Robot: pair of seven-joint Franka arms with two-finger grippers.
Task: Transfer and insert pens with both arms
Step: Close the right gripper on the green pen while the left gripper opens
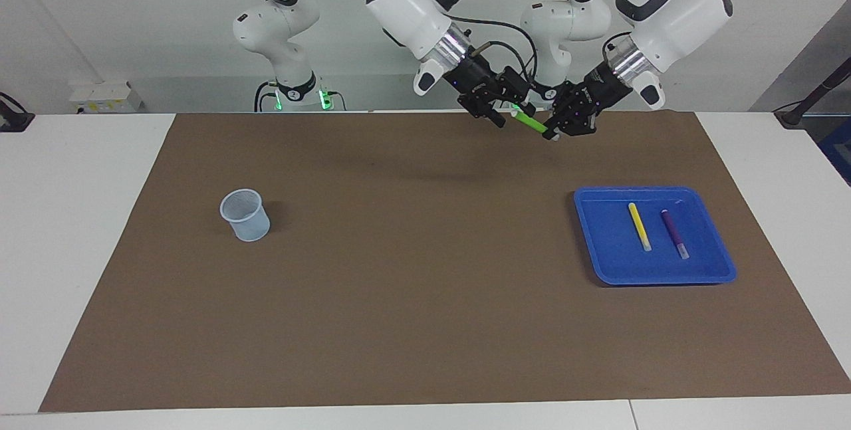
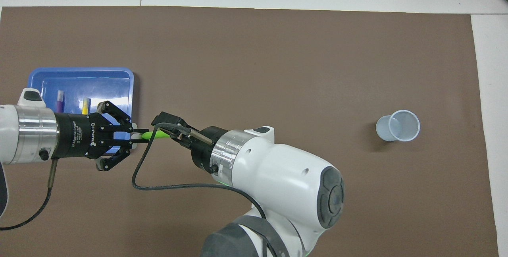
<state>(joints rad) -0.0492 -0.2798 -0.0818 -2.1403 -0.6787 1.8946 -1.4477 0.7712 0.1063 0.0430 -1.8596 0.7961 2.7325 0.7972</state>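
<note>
Mid-air handoff of the green pen [image 1: 531, 123]

Left gripper [image 1: 553, 132] clamps its one end; the pen points straight at the right gripper [image 1: 506, 113], whose fingers look partly closed around the tip, though I can't tell.

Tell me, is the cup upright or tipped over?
Upright. The cup stands on its base on the brown mat, its open rim facing up, and the overhead view looks straight into it.

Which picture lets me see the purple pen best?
The facing view: there the purple pen lies whole in the blue tray, beside the yellow pen. In the overhead view only its end shows, because the left arm covers the rest.
</note>
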